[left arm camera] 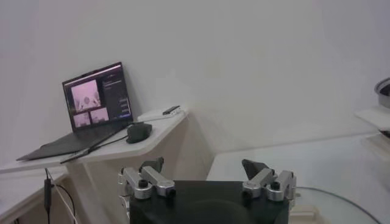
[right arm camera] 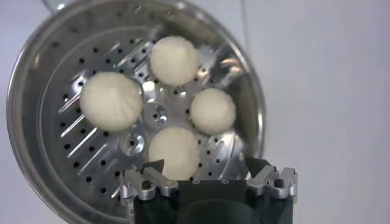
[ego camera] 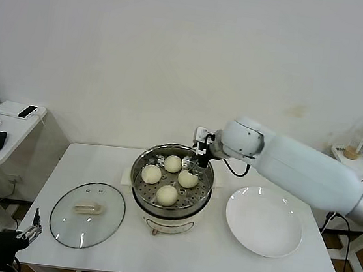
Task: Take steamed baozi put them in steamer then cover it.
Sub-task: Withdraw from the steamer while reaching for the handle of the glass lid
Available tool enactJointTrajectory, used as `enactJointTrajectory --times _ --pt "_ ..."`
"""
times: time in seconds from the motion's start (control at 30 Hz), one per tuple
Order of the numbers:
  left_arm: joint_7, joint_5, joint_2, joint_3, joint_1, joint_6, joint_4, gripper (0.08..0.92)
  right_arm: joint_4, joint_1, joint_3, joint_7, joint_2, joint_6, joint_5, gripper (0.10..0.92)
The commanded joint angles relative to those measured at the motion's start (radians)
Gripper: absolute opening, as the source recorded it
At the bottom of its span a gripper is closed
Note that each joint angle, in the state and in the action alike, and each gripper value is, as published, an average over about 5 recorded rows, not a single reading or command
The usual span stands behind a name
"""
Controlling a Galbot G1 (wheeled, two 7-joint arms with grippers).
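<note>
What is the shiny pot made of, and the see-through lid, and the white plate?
The steamer looks like polished steel: it mirrors light, and its tray has punched holes. The cover seems to be clear glass, since the table shows through, with a dark rim and a cream, probably plastic, handle. The plate looks like glossy ceramic, though it could be plastic.

Right arm extended in from the right side, its white forearm slanting toward the centre, wrist bent downward. Right gripper pointing down, fingers spread wide with nothing between them. Left arm parked low at the near left corner, its left gripper pointing up and forward, fingers likewise spread apart and empty.
</note>
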Motion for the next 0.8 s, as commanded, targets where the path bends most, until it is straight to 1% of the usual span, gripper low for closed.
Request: enactJointTrajectory --times 0.03,0.2,0.3,0.37,0.5,0.57,0.63,0.7,0.8 --pt "-0.001 0.004 -0.004 0.007 0.0 -0.008 0.007 0.823 0.199 -0.599 0.52 0.47 -0.135 0.305 -0.02 0.823" --pt "-0.001 0.019 -0.003 0.02 0.003 -0.03 0.025 0.823 0.22 -0.945 0.809 0.511 -0.116 0.541 -0.163 0.823" --pt "-0.001 0.039 -0.006 0.033 -0.005 -0.047 0.035 0.823 0.229 -1.156 0.988 0.497 -0.063 0.679 -0.222 0.823" --pt "0.003 0.101 -0.01 0.039 -0.014 -0.082 0.054 0.823 0.236 -1.292 1.119 0.48 -0.007 0.761 -0.25 0.823" --pt "0.023 0.364 -0.014 0.026 -0.038 -0.217 0.138 0.823 0.256 -1.526 1.337 0.43 0.128 0.893 -0.325 0.823" --pt "0.022 0.5 -0.005 0.022 -0.046 -0.265 0.174 0.823 0.275 -1.618 1.419 0.401 0.193 0.935 -0.336 0.823" --pt "0.006 0.678 0.003 0.019 -0.053 -0.291 0.204 0.823 0.299 -1.694 1.497 0.375 0.256 0.947 -0.313 0.823" --pt "-0.017 0.915 0.002 0.013 -0.062 -0.319 0.234 0.823 0.324 -1.761 1.557 0.356 0.311 0.937 -0.282 0.823" --pt "-0.039 1.211 0.001 0.015 -0.061 -0.332 0.263 0.823 0.349 -1.834 1.613 0.342 0.371 0.917 -0.256 0.823"
